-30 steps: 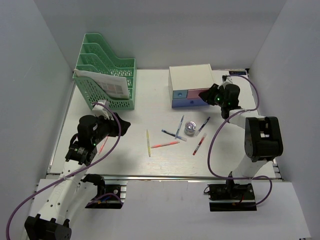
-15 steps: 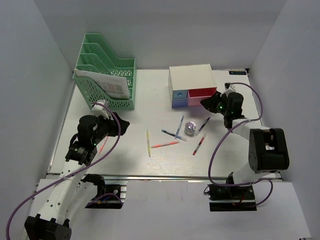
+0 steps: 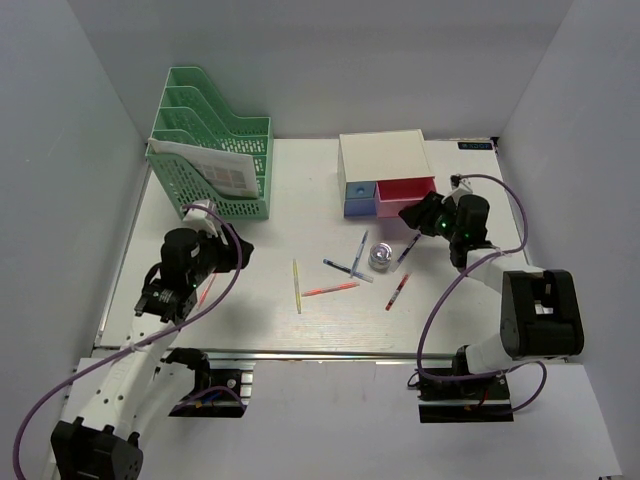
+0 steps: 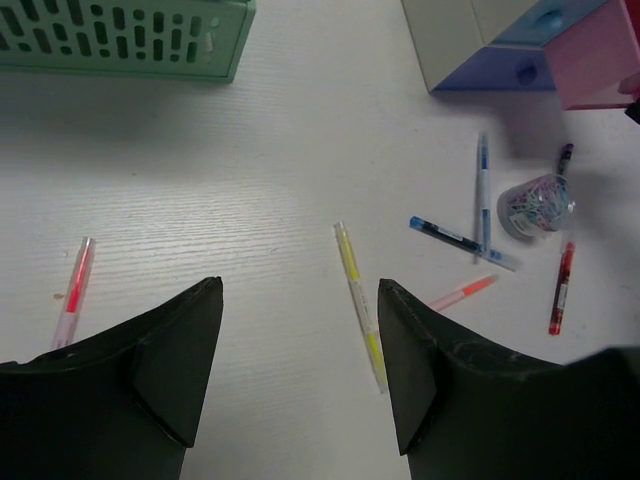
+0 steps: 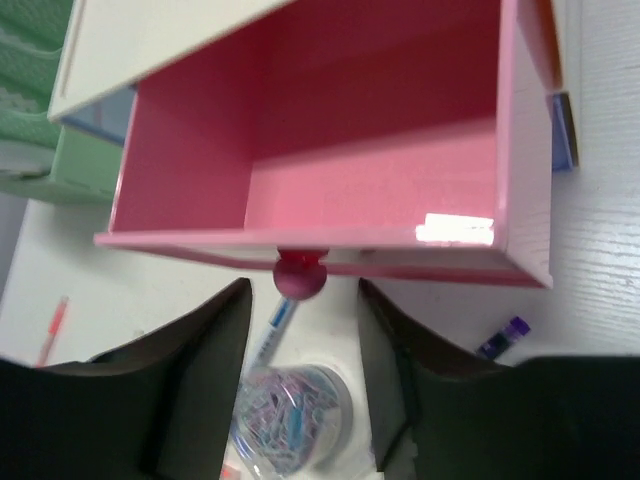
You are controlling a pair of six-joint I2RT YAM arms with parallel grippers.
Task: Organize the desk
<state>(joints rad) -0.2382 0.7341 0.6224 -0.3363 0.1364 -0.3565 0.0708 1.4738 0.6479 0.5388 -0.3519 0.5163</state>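
Note:
The white desk (image 3: pixel 290 200) holds scattered pens and a white drawer box (image 3: pixel 380 155). Its pink drawer (image 3: pixel 405 190) stands pulled out; the blue drawer (image 3: pixel 358 195) is shut. My right gripper (image 3: pixel 415 215) is just in front of the pink drawer. In the right wrist view the gripper (image 5: pixel 302 295) is open, its fingers either side of the drawer's round knob (image 5: pixel 299 275) without touching it, and the drawer (image 5: pixel 330 180) looks empty. My left gripper (image 3: pixel 235 255) is open and empty above the desk. A yellow pen (image 4: pixel 358 300) lies beside its right finger.
A jar of paperclips (image 3: pixel 380 256) stands among several pens mid-desk: blue (image 3: pixel 358 253), pink-red (image 3: pixel 330 290), red (image 3: pixel 399 290), purple (image 3: pixel 408 250). A pink highlighter (image 3: pixel 207 290) lies by my left arm. A green file rack (image 3: pixel 215 150) stands back left. Grey walls enclose the desk.
My right gripper has moved toward the front of the desk and the pink drawer has come out with it. My left arm has barely shifted.

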